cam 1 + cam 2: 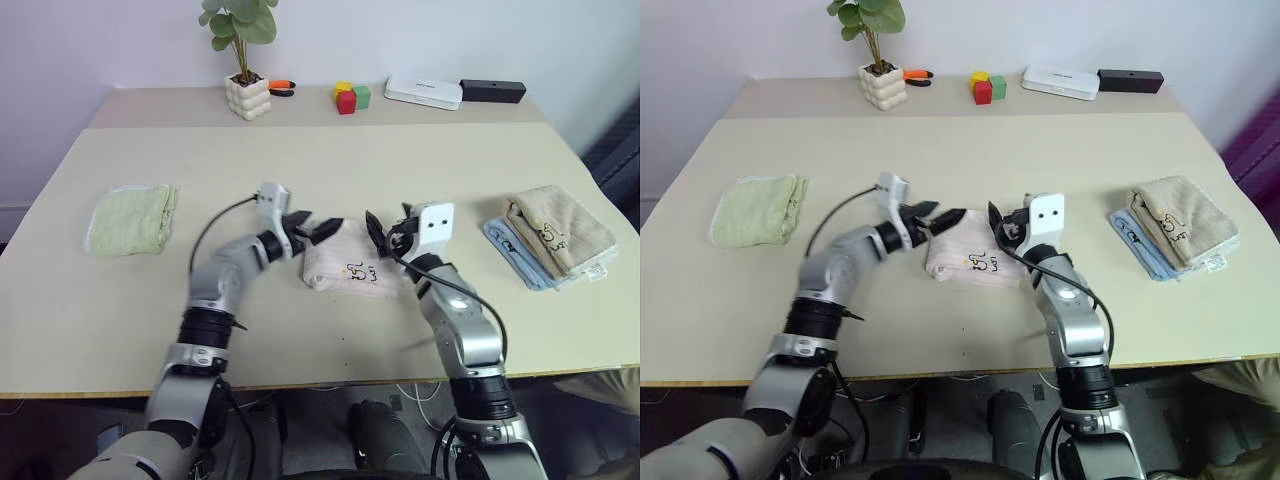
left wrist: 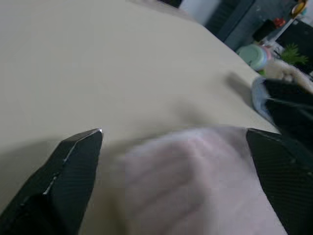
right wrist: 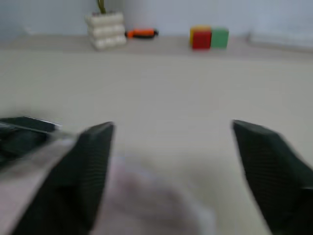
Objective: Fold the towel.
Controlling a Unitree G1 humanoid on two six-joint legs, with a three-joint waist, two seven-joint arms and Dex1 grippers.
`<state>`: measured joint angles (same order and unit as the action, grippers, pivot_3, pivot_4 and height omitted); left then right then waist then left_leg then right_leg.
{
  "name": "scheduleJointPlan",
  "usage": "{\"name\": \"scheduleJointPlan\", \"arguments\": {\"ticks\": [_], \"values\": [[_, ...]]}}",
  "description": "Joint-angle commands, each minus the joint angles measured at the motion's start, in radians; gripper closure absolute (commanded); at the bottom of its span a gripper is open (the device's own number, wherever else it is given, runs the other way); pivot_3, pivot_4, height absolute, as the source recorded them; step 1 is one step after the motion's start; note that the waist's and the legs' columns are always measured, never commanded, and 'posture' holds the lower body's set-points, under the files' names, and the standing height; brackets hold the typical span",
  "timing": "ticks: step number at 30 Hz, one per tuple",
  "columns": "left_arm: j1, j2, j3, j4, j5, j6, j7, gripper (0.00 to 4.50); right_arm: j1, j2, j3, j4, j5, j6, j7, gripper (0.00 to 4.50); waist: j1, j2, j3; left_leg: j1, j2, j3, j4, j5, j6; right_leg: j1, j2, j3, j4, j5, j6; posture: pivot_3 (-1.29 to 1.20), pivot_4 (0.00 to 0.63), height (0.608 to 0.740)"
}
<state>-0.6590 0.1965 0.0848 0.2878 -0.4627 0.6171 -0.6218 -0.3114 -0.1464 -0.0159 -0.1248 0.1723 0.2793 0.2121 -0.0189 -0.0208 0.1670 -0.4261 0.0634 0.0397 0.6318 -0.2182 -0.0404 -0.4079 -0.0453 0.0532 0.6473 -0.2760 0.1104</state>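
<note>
The towel (image 1: 350,264) lies folded into a small pale pink bundle at the middle of the table (image 1: 100,300), its dark embroidered mark facing up. My left gripper (image 1: 318,226) hangs open over the towel's far left corner, with nothing between its fingers. Over the far right corner my right gripper (image 1: 385,232) also stands open and holds nothing. In the left wrist view the towel (image 2: 195,186) lies blurred below the spread fingers (image 2: 73,171). The right wrist view has the fingers (image 3: 93,161) wide apart over the pink cloth (image 3: 146,205).
A pale green folded towel (image 1: 130,218) lies at the left. A beige towel (image 1: 558,232) rests on a blue one (image 1: 510,245) at the right. Along the far edge stand a plant pot (image 1: 247,95), coloured blocks (image 1: 351,96), a white box (image 1: 424,92) and a black box (image 1: 492,91).
</note>
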Motion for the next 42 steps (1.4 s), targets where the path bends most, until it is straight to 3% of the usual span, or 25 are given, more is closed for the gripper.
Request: {"name": "scheduleJointPlan", "arguments": {"ticks": [1, 5, 11, 14, 21, 38, 42], "values": [[-0.063, 0.101, 0.067, -0.015, -0.083, 0.096, -0.089, 0.0, -0.032, -0.048, -0.042, -0.046, 0.051, -0.008, 0.069, 0.01, 0.001, 0.0, 0.0, 0.0, 0.0, 0.0, 0.0, 0.0, 0.0, 0.0, 0.0, 0.0, 0.0, 0.0, 0.0, 0.0, 0.15, 0.74], [-0.112, 0.155, 0.133, 0.082, -0.128, 0.221, -0.053, 0.0, -0.048, -0.103, -0.051, -0.018, 0.052, -0.002, 0.11, 0.01, 0.004, 0.0, 0.0, 0.0, 0.0, 0.0, 0.001, 0.0, 0.0, 0.0, 0.0, 0.0, 0.0, 0.0, 0.0, 0.0, 0.15, 0.74], [-0.082, 0.231, 0.154, 0.092, -0.278, 0.59, -0.161, 0.0, -0.03, -0.16, -0.012, 0.002, -0.011, -0.027, 0.144, 0.01, -0.001, -0.001, 0.001, -0.001, 0.0, 0.0, 0.0, 0.0, 0.0, -0.001, 0.0, 0.0, 0.0, 0.0, 0.0, 0.0, 0.15, 0.74], [-0.072, 0.255, 0.13, 0.094, -0.305, 0.68, -0.205, 0.0, -0.026, -0.163, -0.012, 0.008, -0.023, -0.034, 0.143, 0.01, -0.002, -0.001, 0.001, 0.0, 0.0, 0.0, 0.0, 0.0, 0.0, -0.001, 0.0, 0.0, 0.001, 0.0, 0.0, 0.0, 0.15, 0.74], [-0.11, 0.26, 0.058, 0.218, -0.243, 0.681, -0.24, 0.0, -0.039, -0.15, 0.002, 0.042, -0.046, -0.054, 0.138, 0.01, 0.003, -0.001, 0.001, 0.0, 0.0, 0.0, 0.0, 0.0, -0.001, -0.001, 0.0, 0.0, 0.001, 0.0, 0.0, 0.0, 0.15, 0.74], [-0.187, 0.106, 0.01, 0.39, -0.207, 0.694, -0.29, 0.0, -0.035, -0.134, 0.011, 0.036, -0.063, -0.06, 0.118, 0.01, 0.007, 0.0, 0.001, 0.0, -0.001, 0.0, 0.001, 0.0, -0.001, 0.0, -0.001, 0.0, 0.0, 0.0, 0.0, 0.0, 0.15, 0.74], [-0.21, 0.075, 0.048, 0.447, -0.208, 0.716, -0.266, 0.0, -0.034, -0.131, 0.012, 0.032, -0.066, -0.058, 0.115, 0.01, 0.005, -0.001, 0.001, 0.0, -0.001, 0.0, 0.001, 0.0, -0.001, 0.0, -0.001, 0.0, 0.001, 0.0, 0.0, 0.0, 0.15, 0.74]]}}
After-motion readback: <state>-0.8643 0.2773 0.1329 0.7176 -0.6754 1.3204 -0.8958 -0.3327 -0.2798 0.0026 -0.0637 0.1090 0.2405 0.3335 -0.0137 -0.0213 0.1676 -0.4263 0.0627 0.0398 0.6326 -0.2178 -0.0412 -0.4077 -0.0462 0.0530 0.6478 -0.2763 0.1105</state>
